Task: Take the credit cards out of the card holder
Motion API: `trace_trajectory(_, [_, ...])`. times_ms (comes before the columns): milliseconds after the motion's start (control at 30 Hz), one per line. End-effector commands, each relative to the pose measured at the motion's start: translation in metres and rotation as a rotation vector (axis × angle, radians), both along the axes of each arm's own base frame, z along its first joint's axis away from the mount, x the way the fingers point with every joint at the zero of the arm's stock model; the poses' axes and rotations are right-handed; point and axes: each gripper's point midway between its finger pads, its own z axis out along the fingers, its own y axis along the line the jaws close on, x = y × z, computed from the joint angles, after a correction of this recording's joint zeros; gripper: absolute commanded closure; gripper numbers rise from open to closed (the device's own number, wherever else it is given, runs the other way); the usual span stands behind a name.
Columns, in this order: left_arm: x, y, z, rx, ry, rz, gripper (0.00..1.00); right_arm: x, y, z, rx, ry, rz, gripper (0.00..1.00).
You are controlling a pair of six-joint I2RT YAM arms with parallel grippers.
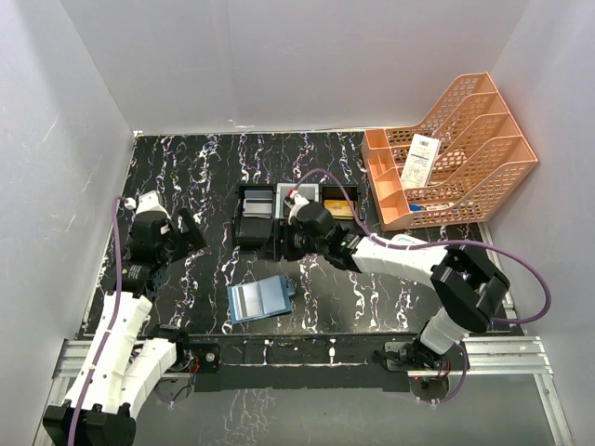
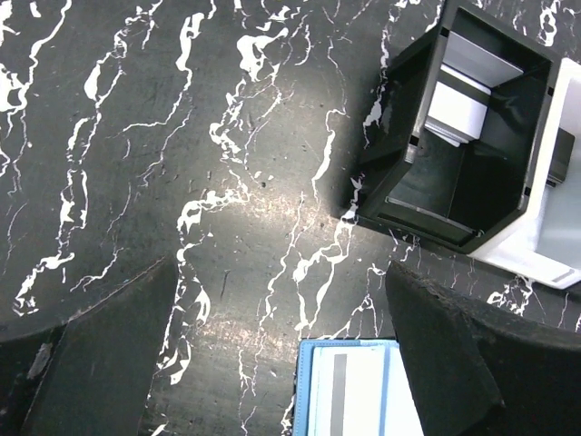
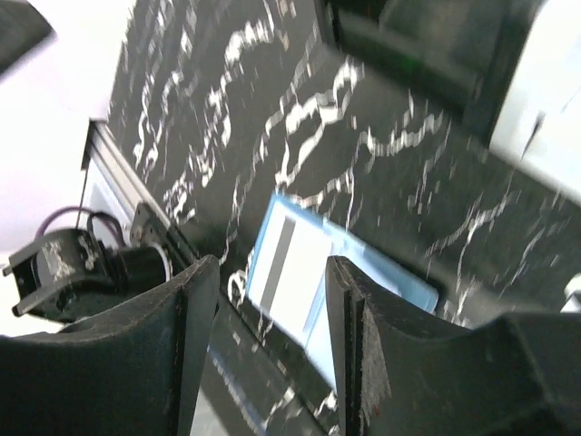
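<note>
Top external view shows the holder (image 1: 258, 299) lying open and flat on the bench (image 1: 186, 177), near its front edge and between the two arms, with its pale inner pockets facing up. Behind it stands a three-part tray (image 1: 275, 243), and some of the cards (image 1: 287, 198) sit in it: a greyish one in the white middle part, a gold card (image 1: 338, 207) in the right part, and a pale card (image 1: 256, 207) in the black left part. The right tool (image 1: 286, 242) hangs by the tray's front edge, between tray and holder, touching neither as far as can be seen. In the right wrist view, blurred, its fingers (image 3: 195, 345) are spread with nothing between them, and the holder (image 3: 300, 282) shows through the gap below. The left tool (image 1: 189, 232) is well apart to the left of the tray. In the left wrist view its fingers (image 2: 100, 354) are wide apart over bare bench, with the holder's corner (image 2: 349, 391) at the bottom edge and the tray's black part (image 2: 454, 173) upper right, the pale card leaning inside it. A dark stripe shows in the holder's pocket; that is a card still in it. At the far right stands an orange organiser (image 1: 465, 177) with a white slip (image 1: 421, 158) in it.
</note>
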Motion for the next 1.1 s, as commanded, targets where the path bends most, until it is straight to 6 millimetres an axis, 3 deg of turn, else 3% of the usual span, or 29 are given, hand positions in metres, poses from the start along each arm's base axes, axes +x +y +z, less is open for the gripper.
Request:
trace_trajectory(0, [0.003,-0.01,-0.002,-0.018,-0.002,-0.062,0.04,-0.042,0.015,0.0,0.098,0.201,0.026,0.52])
trace_trajectory(133, [0.002,-0.021,-0.009,-0.062,0.029,-0.104,0.07,-0.057,0.022,-0.021,0.02,0.236,0.012,0.54])
trace_trajectory(200, [0.0,-0.031,-0.009,-0.105,0.053,-0.139,0.07,-0.057,0.018,-0.033,-0.034,0.261,-0.075,0.6])
trace_trajectory(367, [-0.013,-0.058,-0.011,-0.232,0.149,-0.226,0.11,-0.062,0.021,-0.029,0.045,0.255,-0.112,0.6])
trace_trajectory(600, [-0.044,-0.098,-0.035,-0.519,0.322,-0.24,0.15,-0.074,0.039,-0.051,0.026,0.336,-0.037,0.63])
trace_trajectory(733, [-0.054,-0.094,-0.058,-0.546,0.404,-0.133,0.19,-0.076,0.049,-0.055,0.061,0.368,-0.023,0.65])
trace_trajectory(800, [-0.058,-0.093,-0.065,-0.547,0.433,-0.114,0.2,-0.075,0.052,-0.068,0.033,0.386,-0.026,0.66])
trace_trajectory(1067, [-0.068,-0.097,-0.075,-0.57,0.467,-0.126,0.29,-0.075,0.04,-0.101,-0.078,0.418,-0.071,0.66])
